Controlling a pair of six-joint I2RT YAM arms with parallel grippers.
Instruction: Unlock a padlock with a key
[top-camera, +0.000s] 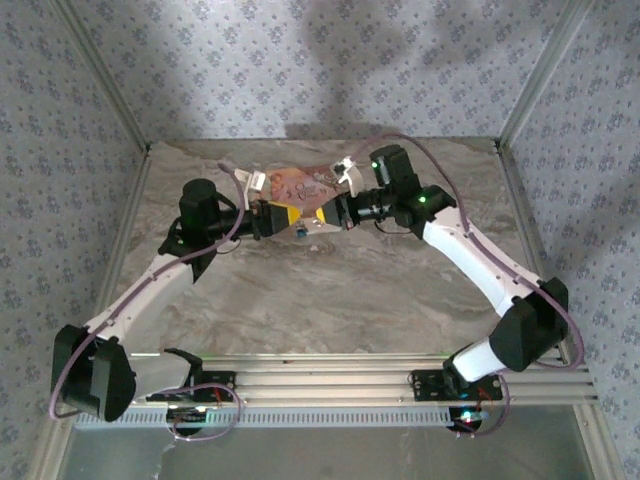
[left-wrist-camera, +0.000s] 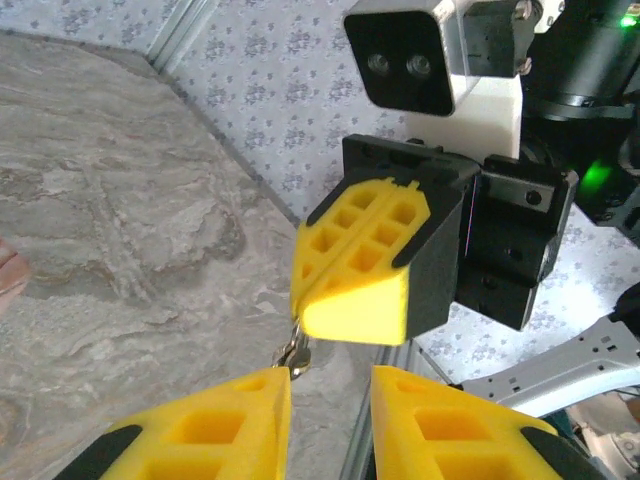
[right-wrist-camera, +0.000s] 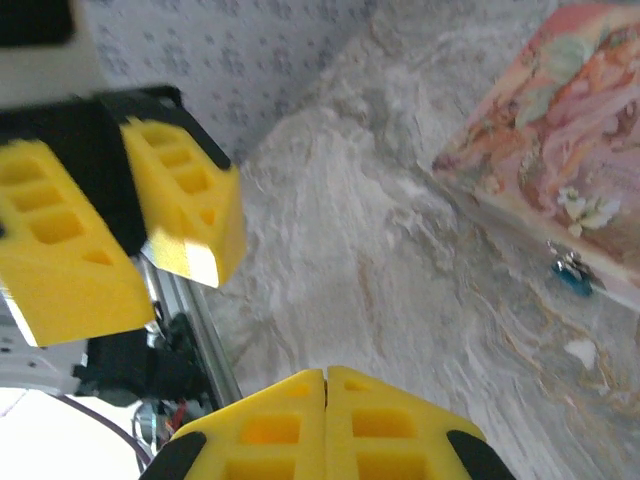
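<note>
My right gripper (top-camera: 322, 213) is shut, and a small silver key (left-wrist-camera: 293, 354) hangs from the tip of its pressed-together yellow fingers (left-wrist-camera: 352, 285). My left gripper (left-wrist-camera: 330, 388) faces it tip to tip, open, and the key dangles just beside its left fingertip (left-wrist-camera: 262, 392). In the right wrist view my right gripper (right-wrist-camera: 325, 376) shows closed at the bottom, with the left gripper's spread fingers (right-wrist-camera: 188, 205) at the upper left. The tiny blue padlock (right-wrist-camera: 574, 279) hangs from the clasp on the front of the pink-orange printed box (right-wrist-camera: 560, 140). From above, the padlock (top-camera: 300, 232) sits just below both tips.
The box (top-camera: 300, 185) lies behind the grippers, toward the back of the marble table (top-camera: 340, 300). Patterned walls and aluminium rails (top-camera: 400, 375) close in the table. A white camera block (left-wrist-camera: 415, 55) sits on the right wrist.
</note>
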